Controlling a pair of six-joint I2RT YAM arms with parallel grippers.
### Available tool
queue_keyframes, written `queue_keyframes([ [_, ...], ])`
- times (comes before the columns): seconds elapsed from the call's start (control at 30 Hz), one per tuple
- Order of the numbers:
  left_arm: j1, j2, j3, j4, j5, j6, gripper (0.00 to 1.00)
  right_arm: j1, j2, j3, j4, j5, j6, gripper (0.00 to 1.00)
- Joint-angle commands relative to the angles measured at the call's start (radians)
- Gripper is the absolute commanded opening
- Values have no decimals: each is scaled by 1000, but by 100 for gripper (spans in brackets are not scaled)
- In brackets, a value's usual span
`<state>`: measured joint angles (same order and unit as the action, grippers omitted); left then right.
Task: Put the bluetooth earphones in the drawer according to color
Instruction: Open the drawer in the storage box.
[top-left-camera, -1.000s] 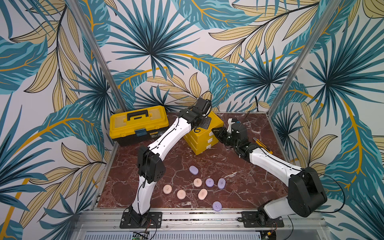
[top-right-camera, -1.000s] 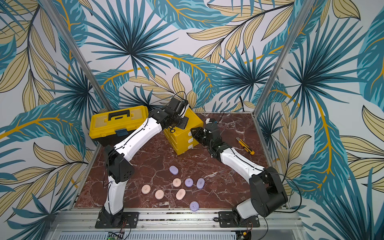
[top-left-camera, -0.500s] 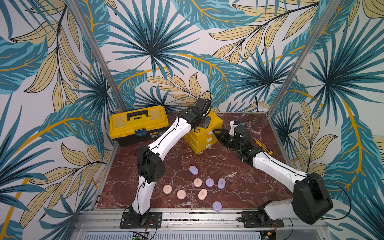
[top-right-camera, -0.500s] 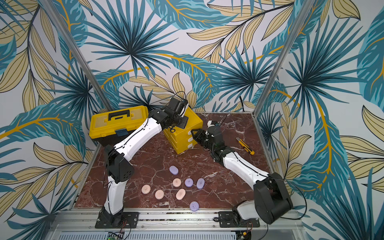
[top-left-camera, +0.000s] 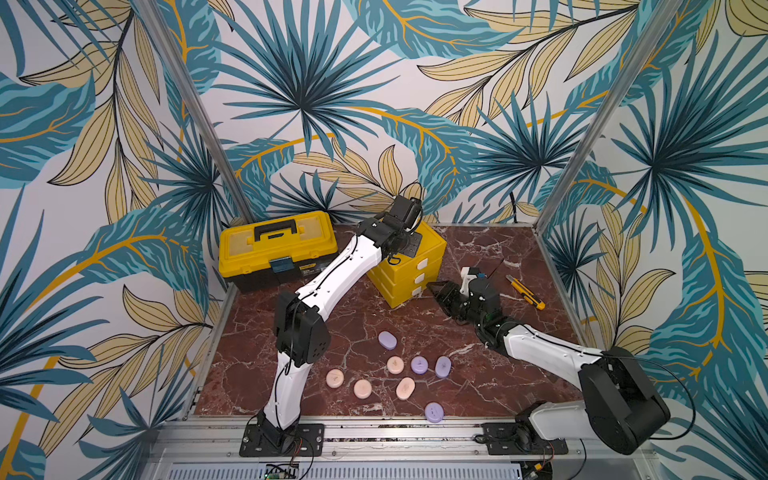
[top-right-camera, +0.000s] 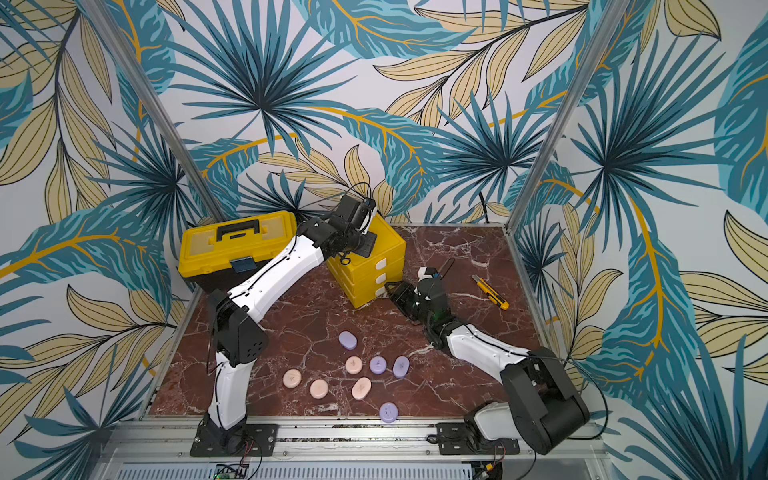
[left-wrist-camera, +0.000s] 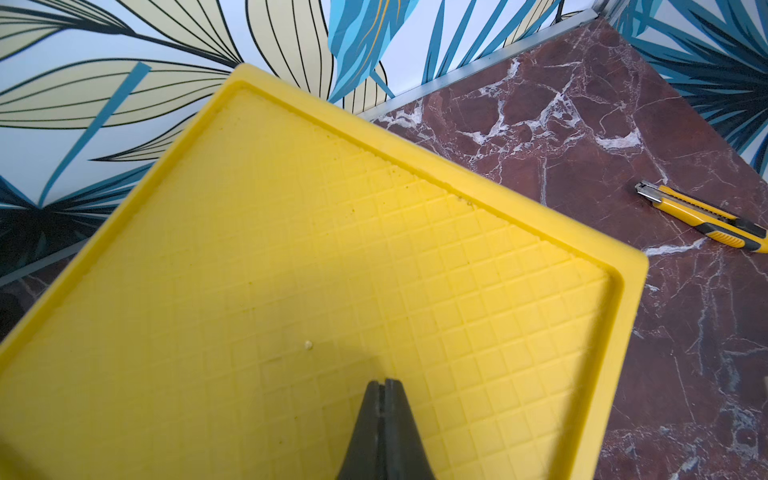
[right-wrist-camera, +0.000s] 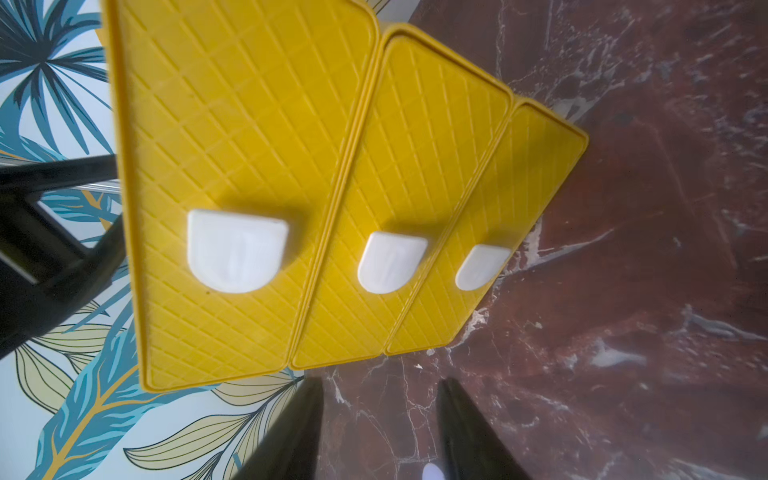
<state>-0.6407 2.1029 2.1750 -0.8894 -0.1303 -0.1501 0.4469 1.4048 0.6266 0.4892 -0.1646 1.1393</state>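
Note:
The drawer chest (top-left-camera: 409, 270) is a small yellow cube with three stacked drawers, all closed, their white tab handles (right-wrist-camera: 237, 255) facing my right wrist camera. My left gripper (left-wrist-camera: 384, 380) is shut and empty, its tips resting on the chest's gridded top (left-wrist-camera: 332, 249). My right gripper (right-wrist-camera: 380, 384) is open and empty. It hovers just in front of the drawer fronts, well above the marble at drawer height, as both top views show (top-left-camera: 432, 286) (top-right-camera: 388, 286). Several bluetooth earphones lie loose on the table near its front, lilac-purple ones (top-left-camera: 387, 340) and pale pink ones (top-left-camera: 362, 388).
A yellow toolbox (top-left-camera: 278, 249) with a black handle stands at the back left beside the chest. A yellow-black utility knife (top-left-camera: 525, 291) lies at the right near the wall. Patterned walls and metal posts enclose the marble table (top-left-camera: 498, 374).
My right gripper has opened wider and has moved a little lower and nearer the front, still facing the drawer fronts. The left arm and the earphones have not moved.

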Motion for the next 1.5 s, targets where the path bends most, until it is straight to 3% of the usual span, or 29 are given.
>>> queue_keyframes([
  [0.0, -22, 90, -75, -206, 92, -16, 0, 6, 37, 3, 128, -28, 28, 51],
  [0.5, -22, 94, -76, -209, 87, -8, 0, 5, 236, 60, 291, -32, 97, 52],
  [1.27, -22, 92, -80, -210, 88, -6, 0, 7, 412, 42, 595, 26, 188, 52],
  [1.47, -22, 90, -85, -210, 89, -4, 0, 7, 444, 48, 636, 42, 207, 49],
])
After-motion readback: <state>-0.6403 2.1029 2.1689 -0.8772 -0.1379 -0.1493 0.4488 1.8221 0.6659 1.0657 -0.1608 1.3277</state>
